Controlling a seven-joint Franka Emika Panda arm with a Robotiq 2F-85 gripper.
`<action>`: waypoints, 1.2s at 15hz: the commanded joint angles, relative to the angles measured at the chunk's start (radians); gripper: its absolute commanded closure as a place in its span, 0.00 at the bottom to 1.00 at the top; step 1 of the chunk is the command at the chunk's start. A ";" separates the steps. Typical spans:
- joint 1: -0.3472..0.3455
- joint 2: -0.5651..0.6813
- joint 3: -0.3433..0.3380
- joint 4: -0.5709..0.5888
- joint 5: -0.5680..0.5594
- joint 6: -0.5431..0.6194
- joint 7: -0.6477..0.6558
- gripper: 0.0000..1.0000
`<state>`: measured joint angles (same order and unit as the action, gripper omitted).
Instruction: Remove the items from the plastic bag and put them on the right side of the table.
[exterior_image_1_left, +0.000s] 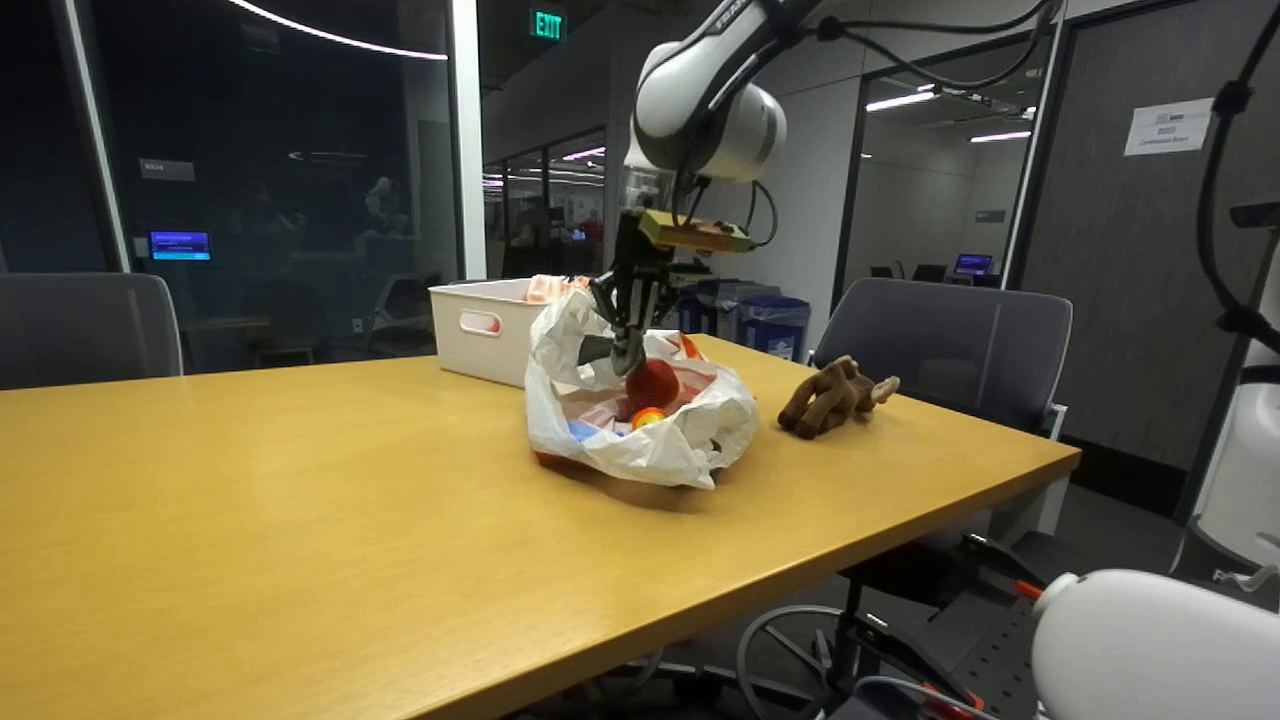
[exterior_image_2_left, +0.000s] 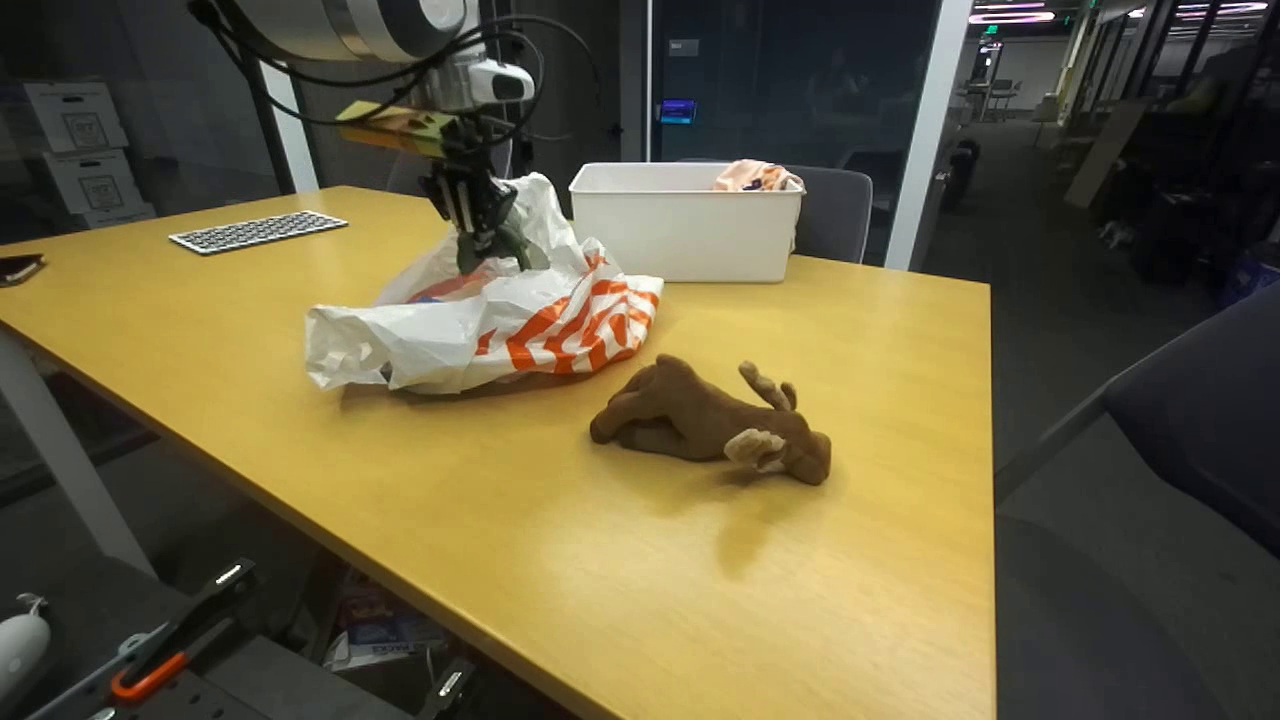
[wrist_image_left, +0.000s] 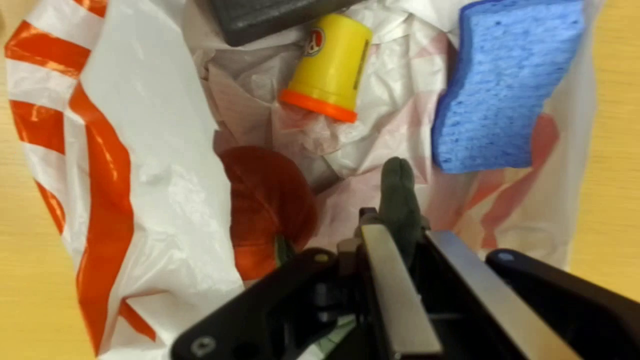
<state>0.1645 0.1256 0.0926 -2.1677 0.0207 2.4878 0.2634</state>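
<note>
A tilted yellow tub (wrist_image_left: 331, 65), blue sponge (wrist_image_left: 505, 85) and red item (wrist_image_left: 270, 195) are being contained by the crumpled white bag (exterior_image_2_left: 440, 335); a green piece (wrist_image_left: 398, 195) is being pinched by the jaws. Nearby, a brown plush (exterior_image_2_left: 700, 415) is being borne by the worktop (exterior_image_2_left: 860, 600).

Kinda dim room tbh: dark glass panels (exterior_image_1_left: 290, 130), a green EXIT sign (exterior_image_1_left: 547, 24) glowing up top, grey mesh-back chair (exterior_image_1_left: 950, 340) near blue bins (exterior_image_1_left: 772, 325), white boxes (exterior_image_2_left: 92, 182) stacked off to one side, pinkish ceiling lights (exterior_image_2_left: 1012, 17) over the hallway floor (exterior_image_2_left: 1035, 190).
</note>
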 joint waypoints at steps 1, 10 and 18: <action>-0.028 -0.247 0.030 -0.152 0.177 0.037 -0.162 0.90; -0.144 -0.596 0.035 -0.329 0.135 0.094 -0.057 0.89; -0.541 -0.461 0.278 -0.384 -0.410 0.205 0.466 0.89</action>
<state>-0.2102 -0.3806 0.2435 -2.5632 -0.2120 2.6551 0.5339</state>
